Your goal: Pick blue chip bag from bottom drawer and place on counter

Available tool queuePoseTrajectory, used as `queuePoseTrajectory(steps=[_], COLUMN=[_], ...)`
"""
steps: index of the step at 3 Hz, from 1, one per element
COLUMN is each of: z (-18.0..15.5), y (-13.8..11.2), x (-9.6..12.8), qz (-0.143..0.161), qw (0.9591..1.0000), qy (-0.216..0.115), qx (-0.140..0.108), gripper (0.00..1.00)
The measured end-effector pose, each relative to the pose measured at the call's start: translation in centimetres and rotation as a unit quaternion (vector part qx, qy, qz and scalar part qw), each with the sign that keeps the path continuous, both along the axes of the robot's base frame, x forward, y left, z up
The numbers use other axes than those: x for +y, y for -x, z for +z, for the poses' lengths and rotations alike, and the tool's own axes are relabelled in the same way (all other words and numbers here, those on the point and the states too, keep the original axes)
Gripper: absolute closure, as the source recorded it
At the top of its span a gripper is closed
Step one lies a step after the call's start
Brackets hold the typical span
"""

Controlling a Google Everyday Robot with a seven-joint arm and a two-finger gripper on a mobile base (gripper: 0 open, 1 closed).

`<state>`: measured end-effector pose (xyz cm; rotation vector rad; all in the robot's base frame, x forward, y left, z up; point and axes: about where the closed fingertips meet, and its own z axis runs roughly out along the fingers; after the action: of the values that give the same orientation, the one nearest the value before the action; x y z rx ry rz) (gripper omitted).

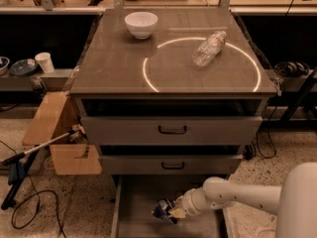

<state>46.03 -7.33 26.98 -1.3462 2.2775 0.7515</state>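
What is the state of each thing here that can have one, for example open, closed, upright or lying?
bottom drawer, pulled open.
blue chip bag, crumpled, inside the bottom drawer, at the end effector.
end effector, low inside the bottom drawer, at the bag.
plastic bottle, lying on its side on the counter.
bowl, upright on the counter.

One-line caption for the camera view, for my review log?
Arm's gripper at the blue chip bag in the open bottom drawer; bowl and plastic bottle on the counter.

White bowl (141,24) upright, back left — clear bottle (209,48) on its side, right of it; gripper (173,213) low, bottom centre.
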Motion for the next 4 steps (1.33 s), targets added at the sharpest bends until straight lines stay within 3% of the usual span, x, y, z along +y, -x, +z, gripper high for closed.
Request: queuePoseTrajectory(steps=[1, 2, 4], z=[1.7, 3.1, 5.3], y=[0.6, 1.5, 1.3], x=[-1.0, -1.9, -2.0], qz=[0.048, 0.077, 0.083], qw=[0.9987, 0.9969, 0.9965], qy=[-0.015, -0.017, -0.007], qx=[0.005, 0.006, 0.005], gripper=[1.00, 1.00, 1.00])
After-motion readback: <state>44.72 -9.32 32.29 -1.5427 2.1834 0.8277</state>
